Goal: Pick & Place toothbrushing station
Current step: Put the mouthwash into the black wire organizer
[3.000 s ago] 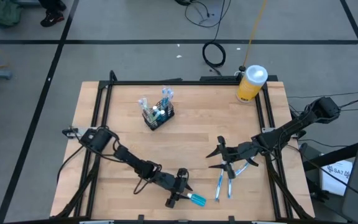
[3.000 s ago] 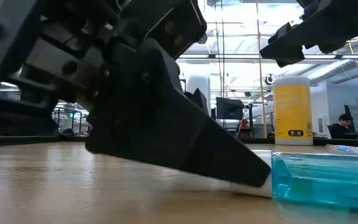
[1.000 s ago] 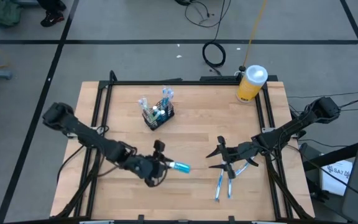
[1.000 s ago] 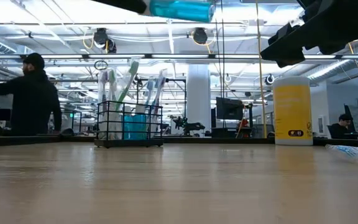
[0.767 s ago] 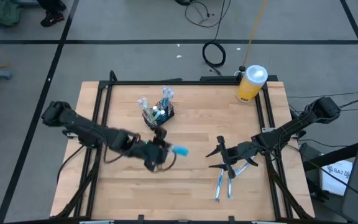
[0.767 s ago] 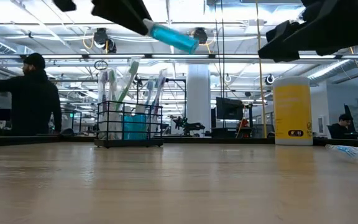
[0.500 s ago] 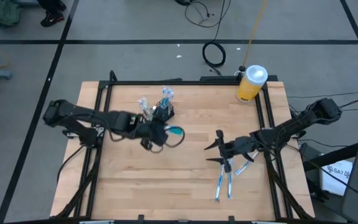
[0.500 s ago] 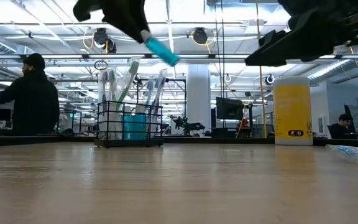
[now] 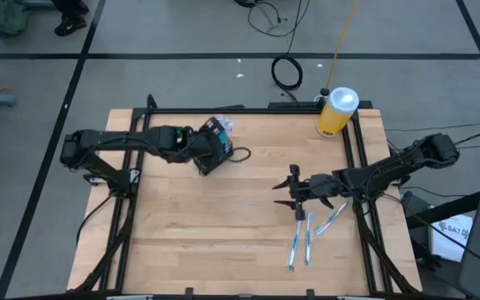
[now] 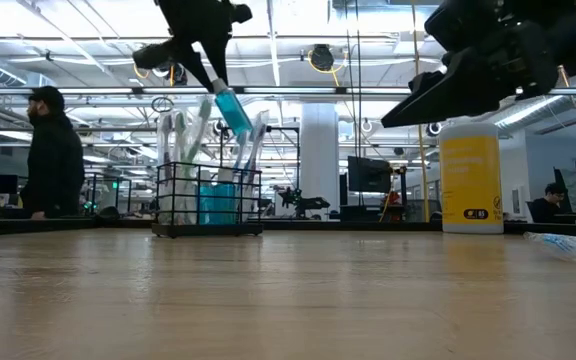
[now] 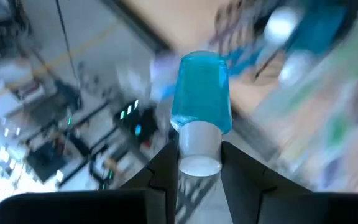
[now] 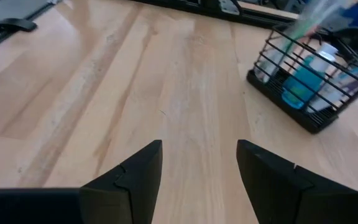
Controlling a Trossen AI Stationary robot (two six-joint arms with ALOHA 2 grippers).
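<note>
Black wire mesh forms the toothbrushing station (image 10: 208, 199), a small caddy standing toward the far left of the wooden table (image 9: 248, 225). Upright toothbrushes and a blue item stand inside it, though from above the caddy (image 9: 212, 158) is mostly covered by the left arm. The left gripper (image 9: 215, 142) hangs directly over it, clenched on a small blue tube with a white cap (image 11: 199, 111); in the low view the tube (image 10: 233, 110) tilts down toward the brushes, and whether its tip touches them is hard to tell. The left wrist view is heavily smeared, so little beyond the tube reads clearly.

Right of centre, the right gripper (image 9: 291, 193) hovers above bare wood with its fingers (image 12: 135, 174) spread apart and nothing between them. Loose toothbrushes (image 9: 300, 243) lie on the near right of the table, just beside it. A yellow bottle (image 9: 336, 113) with a white cap stands at the far right corner. A person (image 10: 53, 155) stands in the room beyond, left of the caddy.
</note>
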